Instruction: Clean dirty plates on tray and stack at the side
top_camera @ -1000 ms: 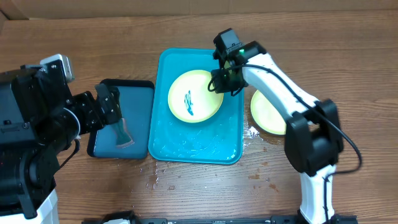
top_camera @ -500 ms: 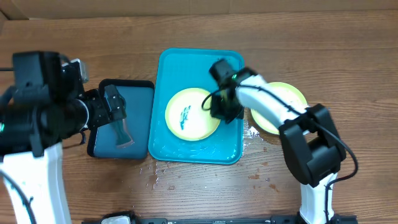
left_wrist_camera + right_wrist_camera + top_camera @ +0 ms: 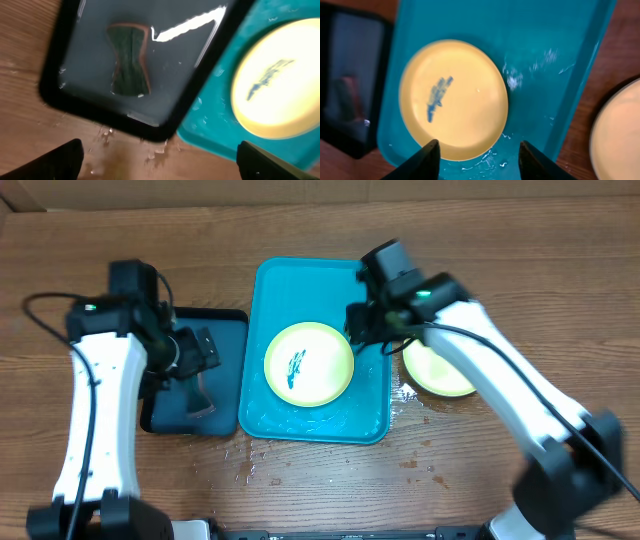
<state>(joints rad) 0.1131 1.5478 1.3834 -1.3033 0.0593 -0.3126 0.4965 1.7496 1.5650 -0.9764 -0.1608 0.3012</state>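
Scribbled plate point(image 3: 308, 363) sits unwiped in the tray point(image 3: 300, 290). A second plate point(image 3: 432, 372) rests on the table point(image 3: 500, 260), right of it. Both claws gape empty: right gripper point(image 3: 477, 145) above the plate, left gripper point(image 3: 159, 150) over the sponge point(image 3: 129, 60). Scrubbing and stacking look not yet done.

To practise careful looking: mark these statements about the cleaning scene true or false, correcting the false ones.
1. The plate on the cyan tray bears a blue scribble. True.
2. The sponge lies on the cyan tray. False: it lies in the black tray.
3. The right gripper is shut on a plate. False: it is open.
4. A second plate sits on the table, outside the tray. True.
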